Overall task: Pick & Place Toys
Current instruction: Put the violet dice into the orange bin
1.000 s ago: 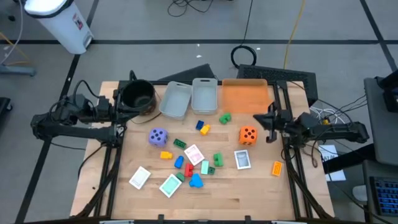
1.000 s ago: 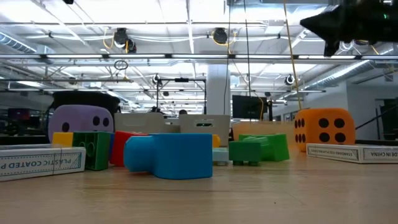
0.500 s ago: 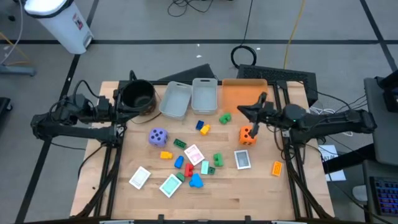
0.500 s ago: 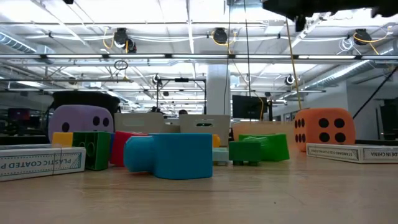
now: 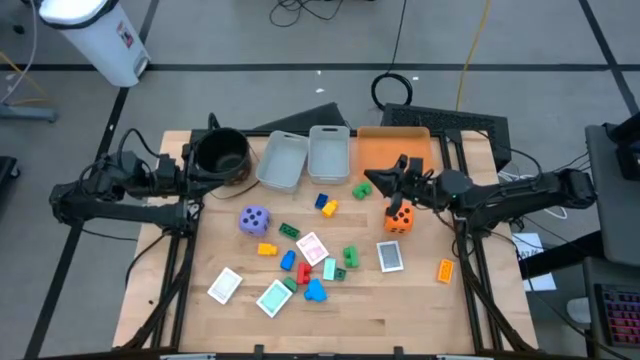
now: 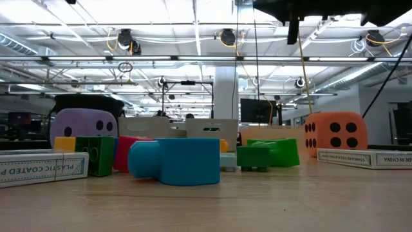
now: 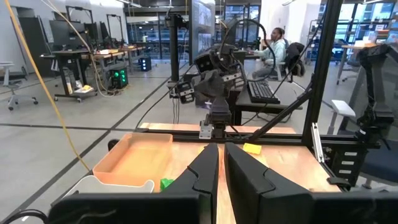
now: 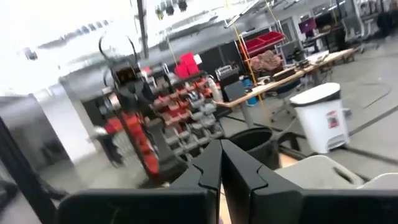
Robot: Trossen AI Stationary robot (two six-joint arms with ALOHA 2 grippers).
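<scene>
Right now I see the wooden table [image 5: 400, 310] with the toys scattered around the orange die [image 5: 399, 217], my landmark. That die [image 6: 335, 132] is a rounded cube with black pips. My right gripper [image 5: 385, 180] hovers high above and behind it, fingers clenched on nothing. My left gripper [image 7: 221, 167] waits far to the die's left by the black pot [image 5: 221, 155], also pinched closed and empty. The purple die [image 5: 254, 218] with dark pips sits well left of the orange one. A playing card [image 5: 390, 256] lies just in front of it. Green block [image 5: 362, 187] rests just behind it, a small orange block [image 5: 445, 269] in front to its right.
</scene>
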